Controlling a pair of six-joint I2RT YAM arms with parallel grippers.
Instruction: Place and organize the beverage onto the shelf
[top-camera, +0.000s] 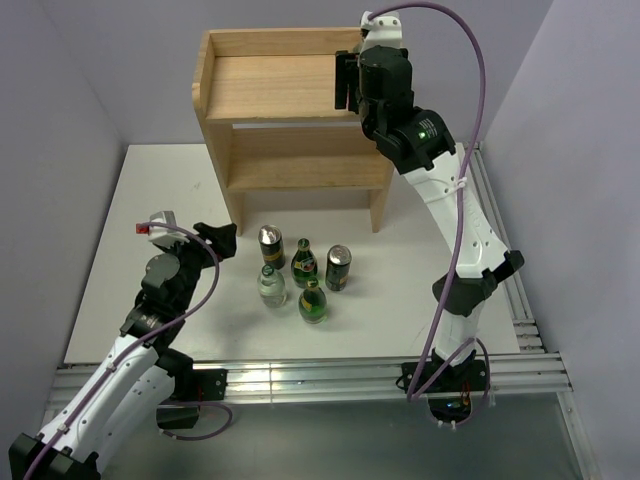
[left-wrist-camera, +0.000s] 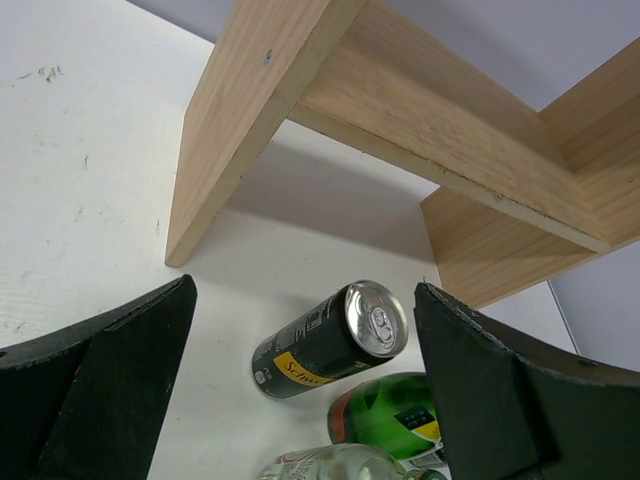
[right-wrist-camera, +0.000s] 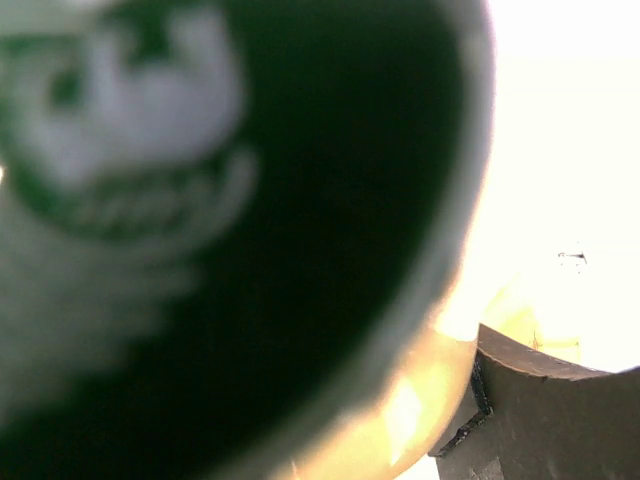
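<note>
The wooden shelf (top-camera: 285, 90) stands at the back of the table. My right gripper (top-camera: 348, 85) is over the right end of its top board, shut on a clear bottle with a green cap (right-wrist-camera: 200, 200). The cap fills the right wrist view, blurred, beside one finger (right-wrist-camera: 560, 410). The arm hides this bottle in the top view. On the table stand two dark cans (top-camera: 271, 241) (top-camera: 339, 267), two green bottles (top-camera: 303, 262) (top-camera: 313, 300) and a clear bottle (top-camera: 271, 287). My left gripper (top-camera: 222, 243) is open, just left of the near can (left-wrist-camera: 335, 340), which shows between its fingers (left-wrist-camera: 110, 370).
The shelf's lower board (top-camera: 305, 170) is bare. The shelf's side panels (left-wrist-camera: 240, 120) stand just behind the drinks. A metal rail (top-camera: 330, 378) runs along the near table edge. Grey walls close in the left, back and right.
</note>
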